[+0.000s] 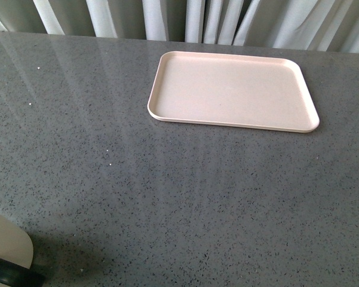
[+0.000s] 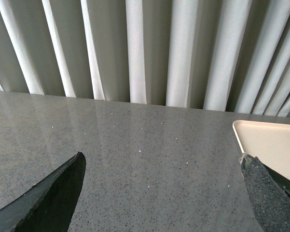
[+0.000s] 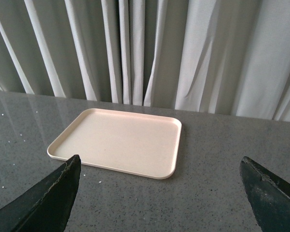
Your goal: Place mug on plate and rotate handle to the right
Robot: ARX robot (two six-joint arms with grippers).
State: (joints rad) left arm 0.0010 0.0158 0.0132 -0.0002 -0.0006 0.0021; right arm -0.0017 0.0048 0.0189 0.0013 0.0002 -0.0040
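The pale pink plate [image 1: 233, 89] lies empty on the grey table at the far middle-right. It also shows in the right wrist view [image 3: 118, 141], and its corner shows in the left wrist view [image 2: 270, 145]. A white mug [image 1: 6, 242] is cut off at the front left corner of the front view, with part of its black handle [image 1: 12, 275] at its base. My left gripper [image 2: 161, 164] is open above bare table. My right gripper [image 3: 159, 166] is open, facing the plate from a short distance. Neither arm shows in the front view.
The grey speckled table [image 1: 179, 191] runs to a far edge backed by pale pleated curtains [image 1: 185, 18]. The curtains fill the background of both wrist views.
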